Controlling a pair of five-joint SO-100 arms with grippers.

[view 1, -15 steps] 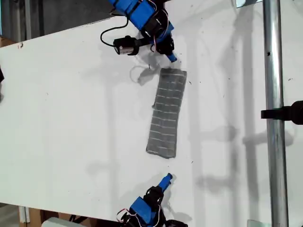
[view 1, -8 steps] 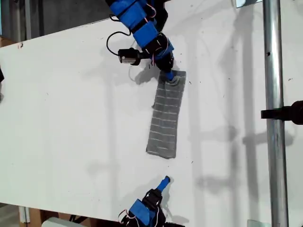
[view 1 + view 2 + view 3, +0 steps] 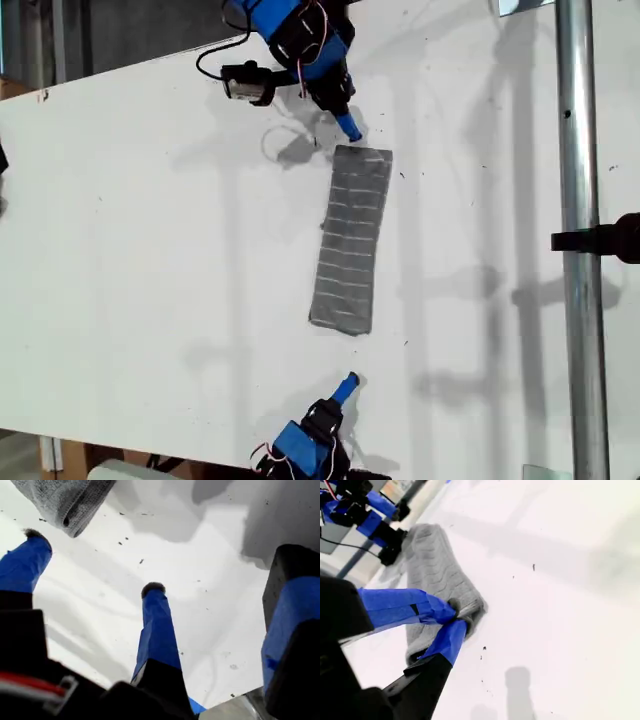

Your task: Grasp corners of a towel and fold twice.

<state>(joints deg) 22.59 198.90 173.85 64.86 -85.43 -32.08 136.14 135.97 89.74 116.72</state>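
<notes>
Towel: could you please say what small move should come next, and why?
Probably ease my first gripper onto the nearest corner of the towel and close: its jaws stand open just off that end, holding nothing, and the towel lies in a long flat strip.

Gripper off the towel's far end

At the exterior view's top, my first gripper, which was pressing the towel half a second ago, has lifted clear, its fingers now spread; that end lies flat again.
</notes>
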